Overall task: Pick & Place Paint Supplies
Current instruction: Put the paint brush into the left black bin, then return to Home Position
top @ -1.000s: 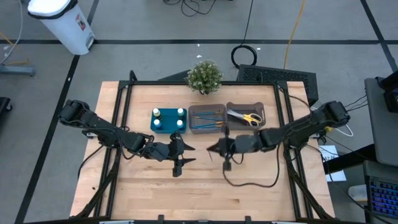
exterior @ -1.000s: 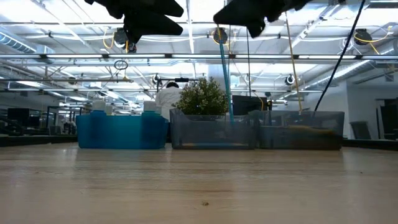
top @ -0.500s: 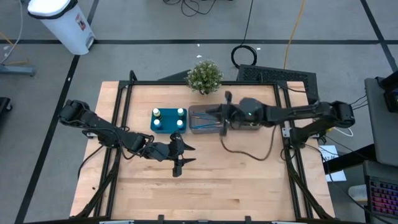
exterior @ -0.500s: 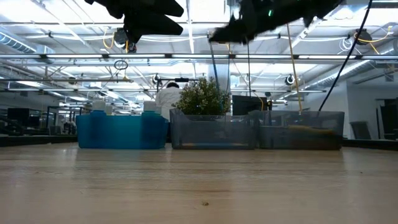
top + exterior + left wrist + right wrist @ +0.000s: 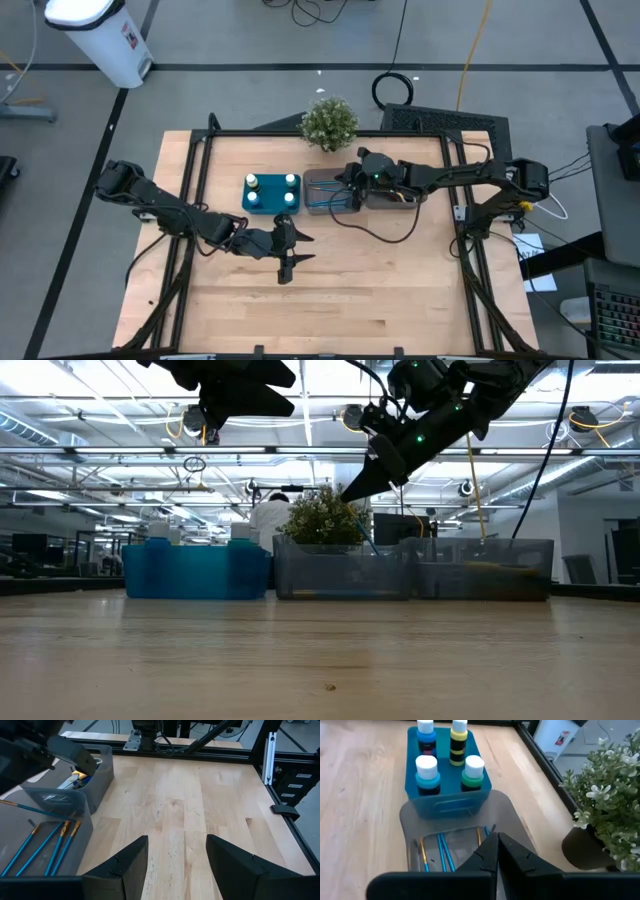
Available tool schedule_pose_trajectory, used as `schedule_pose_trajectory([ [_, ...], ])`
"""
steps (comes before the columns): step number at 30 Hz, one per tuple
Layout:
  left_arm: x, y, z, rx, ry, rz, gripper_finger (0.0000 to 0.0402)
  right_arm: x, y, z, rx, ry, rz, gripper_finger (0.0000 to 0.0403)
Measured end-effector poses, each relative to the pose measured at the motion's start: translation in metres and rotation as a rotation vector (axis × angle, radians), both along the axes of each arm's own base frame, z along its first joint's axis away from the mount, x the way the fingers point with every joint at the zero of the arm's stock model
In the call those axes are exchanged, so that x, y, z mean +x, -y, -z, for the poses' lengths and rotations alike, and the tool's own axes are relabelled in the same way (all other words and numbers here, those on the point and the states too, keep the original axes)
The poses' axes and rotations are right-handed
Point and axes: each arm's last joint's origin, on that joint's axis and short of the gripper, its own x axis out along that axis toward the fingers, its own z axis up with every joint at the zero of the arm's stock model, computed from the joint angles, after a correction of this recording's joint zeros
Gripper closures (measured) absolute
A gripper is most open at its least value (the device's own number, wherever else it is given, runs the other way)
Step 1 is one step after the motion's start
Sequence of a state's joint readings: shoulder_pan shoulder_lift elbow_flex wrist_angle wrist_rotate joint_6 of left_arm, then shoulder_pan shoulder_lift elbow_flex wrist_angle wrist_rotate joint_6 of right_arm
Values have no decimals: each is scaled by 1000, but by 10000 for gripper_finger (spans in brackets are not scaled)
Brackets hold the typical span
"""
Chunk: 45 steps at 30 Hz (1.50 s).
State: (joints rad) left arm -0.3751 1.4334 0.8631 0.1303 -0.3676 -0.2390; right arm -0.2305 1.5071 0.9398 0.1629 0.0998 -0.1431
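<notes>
High view shows my right gripper point(image 5: 345, 193) over the brush bin point(image 5: 312, 178), fingers pinching 1 blue brush point(image 5: 30, 809). Released while tilted, it could catch the bin's rim and fall outside. My left gripper point(image 5: 284, 246) waits spread over the table point(image 5: 400, 290).

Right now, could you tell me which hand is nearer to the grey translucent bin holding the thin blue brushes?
Right. The right hand hovers directly over the grey translucent bin of blue brushes; the left hand hangs over bare table in front of it.
</notes>
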Motion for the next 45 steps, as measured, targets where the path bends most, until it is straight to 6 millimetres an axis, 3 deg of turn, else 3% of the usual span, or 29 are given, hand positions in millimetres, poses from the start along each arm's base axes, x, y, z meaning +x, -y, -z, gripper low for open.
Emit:
schedule_pose_trajectory([
  [7, 0, 0, 0, 0, -1, 0, 192, 2, -1, 4, 8, -15, -2, 394],
  [19, 0, 0, 0, -1, 0, 0, 192, 4, -9, 0, 48, 36, 2, 257],
  [26, -3, -2, -4, 83, -6, 36, 192, -5, -22, -20, 86, 97, -12, 220],
  [31, -29, -11, -33, 130, 20, 85, 192, -30, -36, -55, 68, 159, -52, 216],
  [36, -70, -27, -66, 172, 56, 115, 192, -71, -44, -87, 45, 184, -76, 221],
  [40, -103, -40, -85, 204, 85, 127, 192, -109, -47, -100, 16, 139, -76, 220],
  [45, -133, -52, -87, 218, 71, 133, 192, -155, -50, -105, 58, 81, 55, 218],
])
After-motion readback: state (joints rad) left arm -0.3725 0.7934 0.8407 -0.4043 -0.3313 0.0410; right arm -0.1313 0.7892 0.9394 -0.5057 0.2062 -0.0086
